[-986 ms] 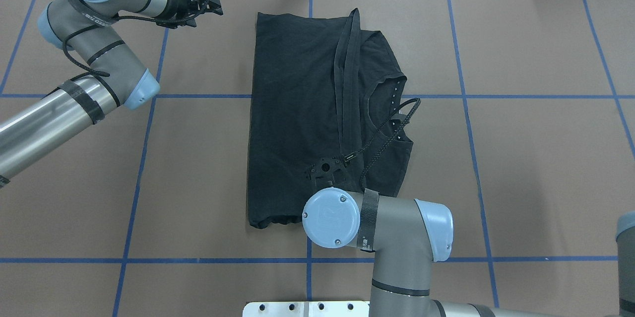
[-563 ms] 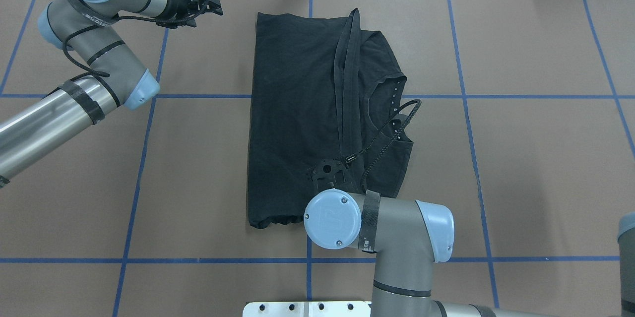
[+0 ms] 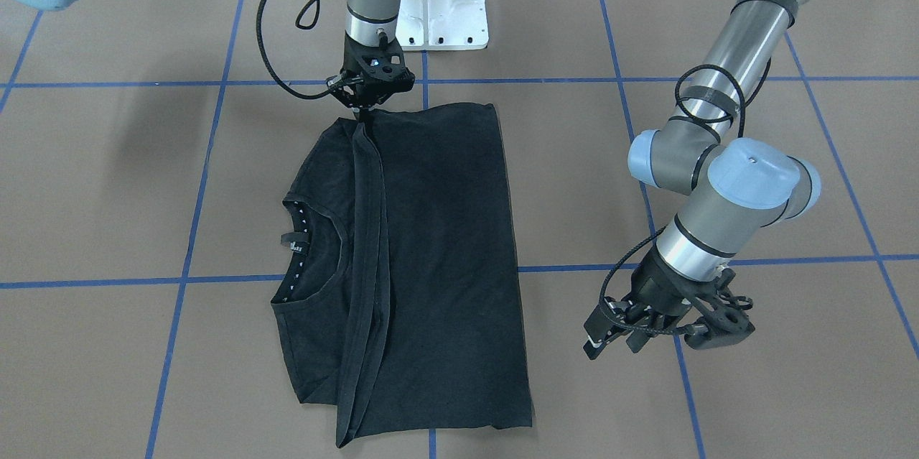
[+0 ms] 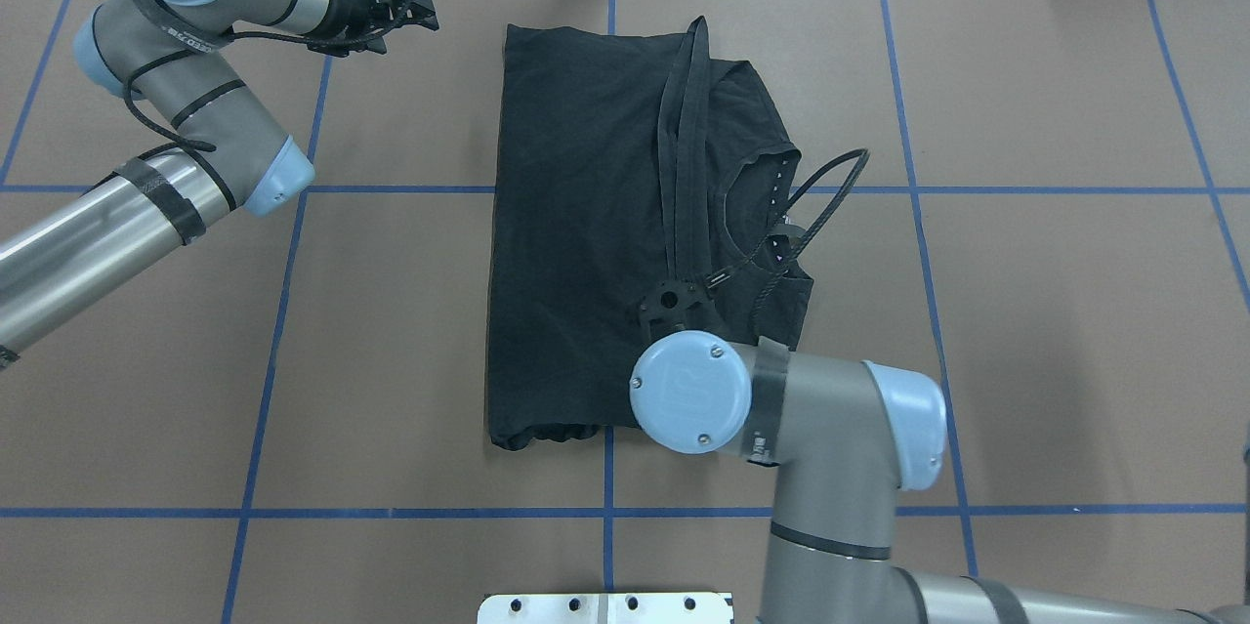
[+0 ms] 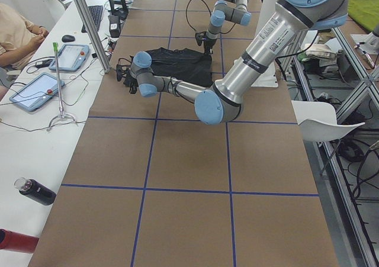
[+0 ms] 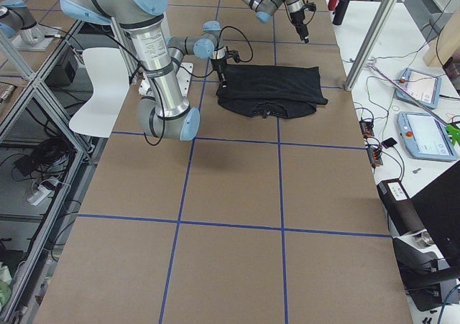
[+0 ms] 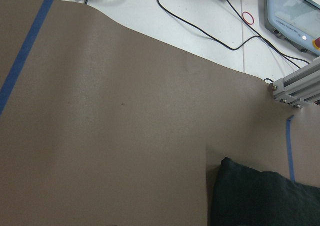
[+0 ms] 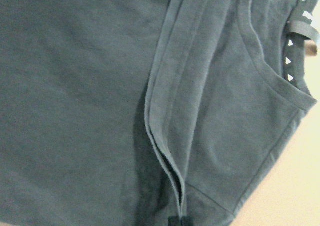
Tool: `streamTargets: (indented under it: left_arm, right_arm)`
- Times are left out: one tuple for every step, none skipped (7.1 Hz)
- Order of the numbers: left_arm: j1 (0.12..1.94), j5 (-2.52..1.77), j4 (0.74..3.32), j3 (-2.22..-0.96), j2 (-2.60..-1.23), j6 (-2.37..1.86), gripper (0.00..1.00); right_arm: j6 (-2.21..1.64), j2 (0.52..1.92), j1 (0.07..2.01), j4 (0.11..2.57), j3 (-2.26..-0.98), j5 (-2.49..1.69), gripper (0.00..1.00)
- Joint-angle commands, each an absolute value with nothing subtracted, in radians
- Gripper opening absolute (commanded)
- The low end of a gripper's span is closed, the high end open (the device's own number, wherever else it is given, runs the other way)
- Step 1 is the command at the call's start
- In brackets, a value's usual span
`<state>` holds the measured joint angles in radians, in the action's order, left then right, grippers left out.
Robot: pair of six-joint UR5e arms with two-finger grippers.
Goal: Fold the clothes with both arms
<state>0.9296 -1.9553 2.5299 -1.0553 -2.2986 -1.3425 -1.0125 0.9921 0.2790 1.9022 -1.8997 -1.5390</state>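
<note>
The black short-sleeved fabric T-shirt (image 3: 438,243) is lying folded lengthwise on the brown table gridded with blue tape (image 3: 108,179), its dotted collar (image 3: 300,258) showing. The right gripper (image 3: 362,107) is pinching the folded hem band (image 8: 170,110) at the shirt's robot-side edge, its fingers closed on the fabric. The left gripper (image 3: 616,342) is hovering well apart off the far corner, its fingers spread and holding nothing.

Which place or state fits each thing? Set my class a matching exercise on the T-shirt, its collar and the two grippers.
Things:
1. T-shirt
2. left gripper
3. right gripper
4. collar

Places or states:
A. open over the bare table, beside the cloth
B. folded, lying on the table
C. dotted inside, left uncovered
D. shut on a folded edge of cloth

Pairs: 1-B, 2-A, 3-D, 4-C
</note>
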Motion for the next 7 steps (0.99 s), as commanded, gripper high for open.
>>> streamTargets:
  left_arm:
    - [0.928, -1.956, 2.526, -1.058, -2.301, -1.344, 0.84]
    - [0.93, -1.956, 2.528, -1.058, -2.299, -1.344, 0.84]
    - [0.93, -1.956, 2.528, -1.058, -2.299, -1.344, 0.84]
    - [0.928, -1.956, 2.528, -1.057, -2.299, -1.344, 0.84]
    - [0.928, -1.954, 2.528, -1.057, -2.299, -1.344, 0.84]
    - [0.928, -1.953, 2.528, -1.057, -2.299, -1.344, 0.84]
    - [0.927, -1.953, 2.528, -1.057, -2.299, -1.345, 0.84]
  right_arm:
    - [-1.12, 1.089, 0.224, 1.909, -1.93, -1.537, 0.0]
    - [-1.178, 1.103, 0.209, 1.866, -1.91, -1.534, 0.0]
    - [-1.181, 1.111, 0.215, 1.838, -1.91, -1.534, 0.0]
    - [-1.167, 1.106, 0.256, 1.838, -1.916, -1.548, 0.0]
    - [-1.163, 1.106, 0.282, 1.838, -1.916, -1.549, 0.16]
    - [-1.172, 1.097, 0.299, 1.836, -1.917, -1.554, 0.48]
    - [-1.211, 1.095, 0.31, 1.804, -1.937, -1.566, 0.67]
